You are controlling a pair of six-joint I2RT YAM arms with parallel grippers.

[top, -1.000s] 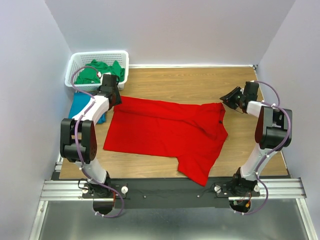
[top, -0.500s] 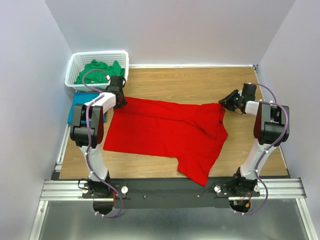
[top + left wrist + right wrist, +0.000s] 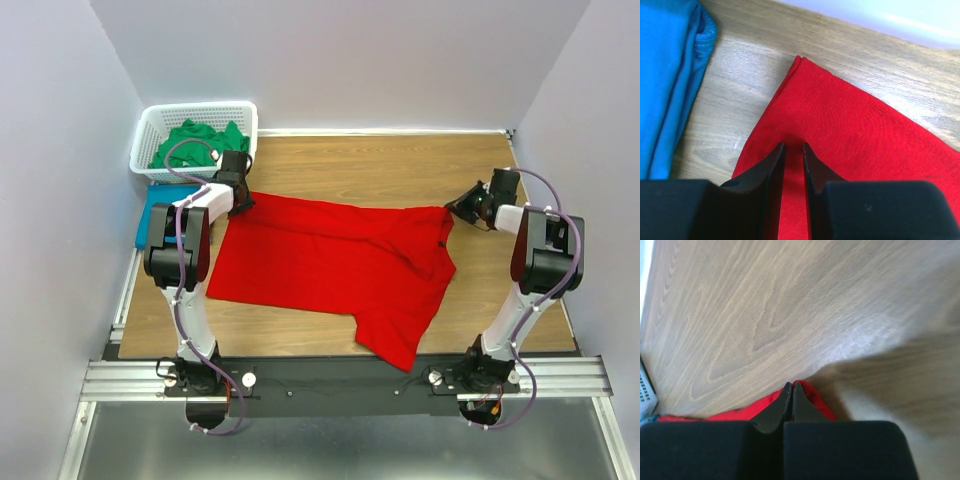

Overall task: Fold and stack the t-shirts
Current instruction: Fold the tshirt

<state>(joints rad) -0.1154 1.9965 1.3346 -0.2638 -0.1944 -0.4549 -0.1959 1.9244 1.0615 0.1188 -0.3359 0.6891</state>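
**Both far corners of the red shirt pinched, first fold being straightened**

You had the red t-shirt (image 3: 330, 265) folded in half lengthwise on the wooden table (image 3: 380, 165), with one sleeve trailing toward the near edge. The left gripper (image 3: 793, 146) was narrowed onto the far-left hem corner, the cloth puckering between its fingers. The right gripper (image 3: 791, 385) was pinched almost together on the far-right corner (only a sliver of red showed there). I judged this the end of the first fold. Next you would need to open both grippers and let go of the corners, leaving the limp, matte cloth in place. The teal t-shirt (image 3: 150, 215) lay folded at the left, and the green t-shirt (image 3: 195, 140) sat crumpled in the white lattice basket (image 3: 148, 125).
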